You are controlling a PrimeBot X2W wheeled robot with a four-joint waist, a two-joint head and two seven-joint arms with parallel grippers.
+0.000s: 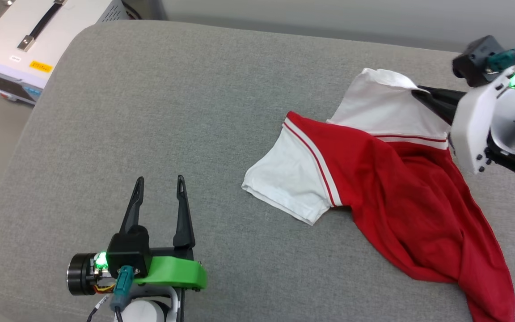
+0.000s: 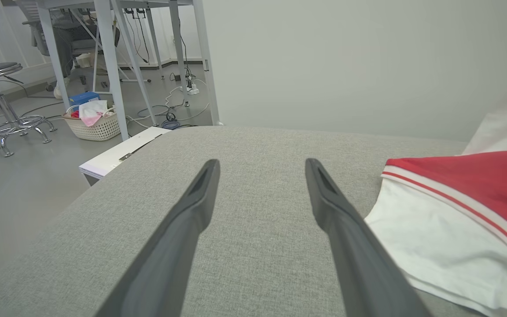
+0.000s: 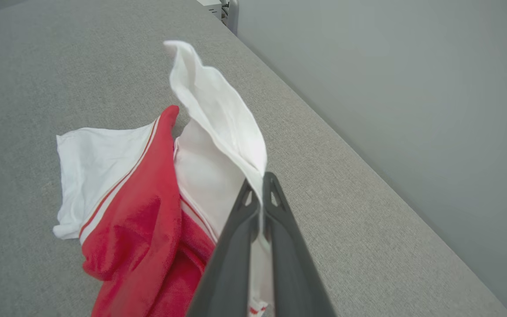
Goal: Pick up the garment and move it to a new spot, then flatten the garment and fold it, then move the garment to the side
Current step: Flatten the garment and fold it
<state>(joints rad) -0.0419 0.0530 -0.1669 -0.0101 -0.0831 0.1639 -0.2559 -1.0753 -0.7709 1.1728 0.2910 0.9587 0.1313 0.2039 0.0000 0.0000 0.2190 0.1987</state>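
Red garment (image 1: 400,192) is clamped by its white sleeve in right end effector (image 3: 260,186) at two o'clock; left end effector (image 1: 159,180) is held apart.

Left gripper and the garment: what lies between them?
The stretch is bare grey cushion between the left gripper and the garment; the head view shows this.
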